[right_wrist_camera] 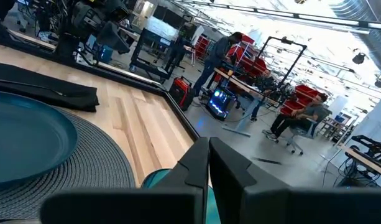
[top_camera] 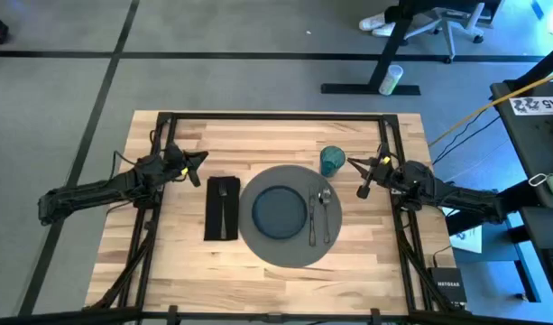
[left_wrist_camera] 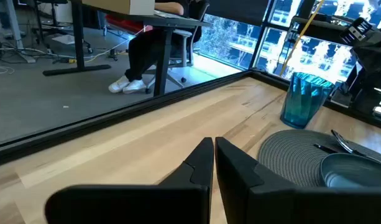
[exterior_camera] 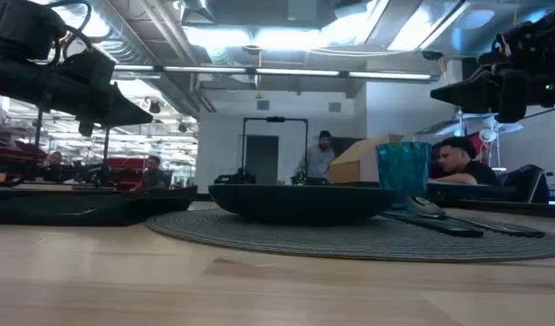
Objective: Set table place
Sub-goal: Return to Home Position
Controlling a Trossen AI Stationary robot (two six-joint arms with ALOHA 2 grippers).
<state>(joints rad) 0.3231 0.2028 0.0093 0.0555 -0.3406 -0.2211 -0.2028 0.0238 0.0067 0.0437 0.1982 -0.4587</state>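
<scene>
The mat (top_camera: 290, 255) lies in the middle of the table (top_camera: 186, 271), and the setting looks finished to me: plate (top_camera: 279, 211) centred on it; cutlery (top_camera: 319, 217) on the mat just right of the plate; cup (top_camera: 332, 161) just off the mat's far rim; napkin (top_camera: 213, 226) with fork (top_camera: 224, 206) beside its left edge. Only parking the arms seems left; the left claw (top_camera: 197, 168) hangs beyond the napkin, pressed together, empty; the right claw (top_camera: 364, 177) hangs near the cup, likewise; nothing blocks either; people sit beyond.
</scene>
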